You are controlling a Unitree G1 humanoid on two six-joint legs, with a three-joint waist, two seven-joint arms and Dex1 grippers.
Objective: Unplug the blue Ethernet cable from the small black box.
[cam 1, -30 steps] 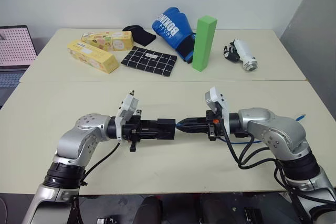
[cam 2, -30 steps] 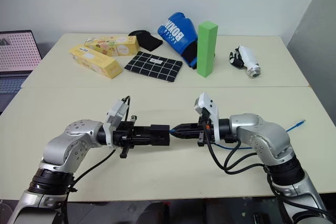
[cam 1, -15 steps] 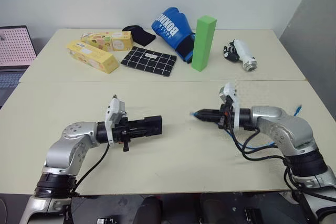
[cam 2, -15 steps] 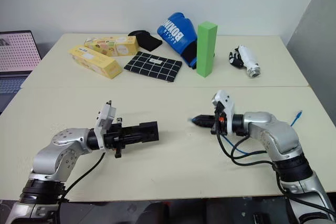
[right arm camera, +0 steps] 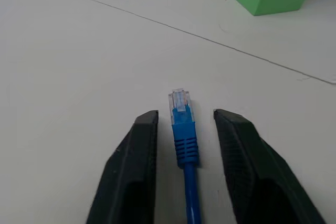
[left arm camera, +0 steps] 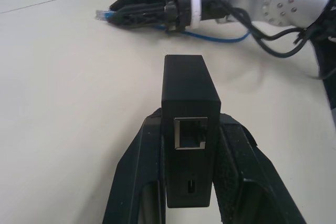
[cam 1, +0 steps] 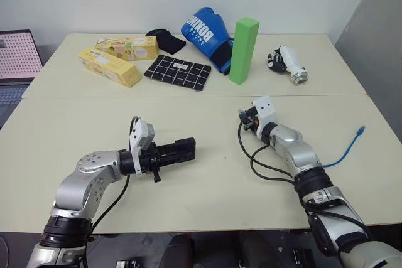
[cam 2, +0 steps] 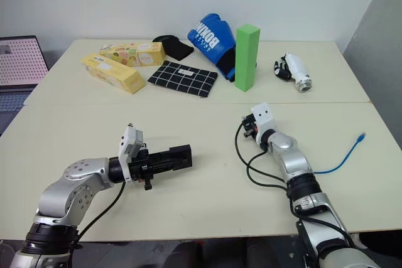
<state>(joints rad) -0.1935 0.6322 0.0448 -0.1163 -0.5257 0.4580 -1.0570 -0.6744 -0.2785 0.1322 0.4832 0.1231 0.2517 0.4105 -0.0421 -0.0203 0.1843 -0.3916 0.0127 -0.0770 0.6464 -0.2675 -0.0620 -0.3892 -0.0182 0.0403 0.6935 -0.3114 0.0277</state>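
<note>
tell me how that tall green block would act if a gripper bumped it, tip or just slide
The green block stands upright on a narrow end and is much taller than its base, so a nudge near its top would probably tip it. A push low down might slide it on the smooth table. Its flat faces mean it should not roll.

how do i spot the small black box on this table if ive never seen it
Start at the cream table and find the robot's left arm near the front edge. The small black box is clamped in the left hand, apart from the blue Ethernet cable. Unlike the grid-lined black pouch farther back, it is plain matte with an empty port.
</note>
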